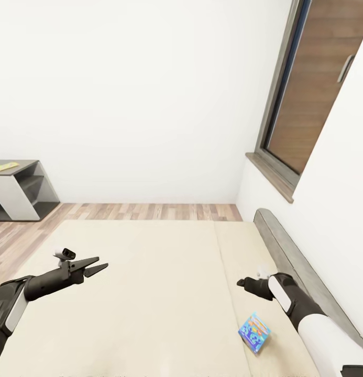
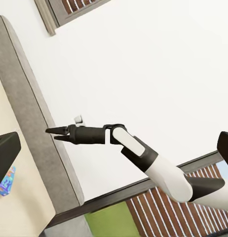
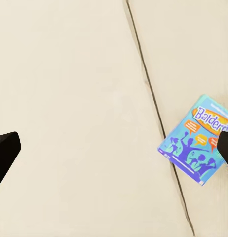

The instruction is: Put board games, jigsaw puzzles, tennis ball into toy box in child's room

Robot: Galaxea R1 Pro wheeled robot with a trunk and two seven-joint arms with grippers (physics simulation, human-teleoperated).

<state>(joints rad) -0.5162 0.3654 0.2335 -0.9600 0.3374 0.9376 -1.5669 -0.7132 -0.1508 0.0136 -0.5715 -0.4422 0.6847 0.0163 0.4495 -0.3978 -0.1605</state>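
Observation:
One small blue board game point(image 1: 254, 332) lies flat on the cream bed point(image 1: 160, 293), just right of the mattress seam near the grey headboard. In the right wrist view the same board game point(image 3: 198, 140) lies under one of the spread fingertips point(image 3: 5, 150). My right gripper point(image 1: 243, 283) hovers open above the bed, a little beyond the game box and apart from it. My left gripper point(image 1: 100, 265) hangs open over the bed's left side, holding nothing. The left wrist view looks across at the right gripper point(image 2: 51, 133) and the game box point(image 2: 6, 181). The toy box and table are out of view.
A grey headboard point(image 1: 301, 267) runs along the bed's right side under a window point(image 1: 317, 89) with a sill. A grey open shelf unit point(image 1: 21, 191) stands at the far left on the wood floor point(image 1: 150, 211), with a flat yellow-green item point(image 1: 6, 166) on top.

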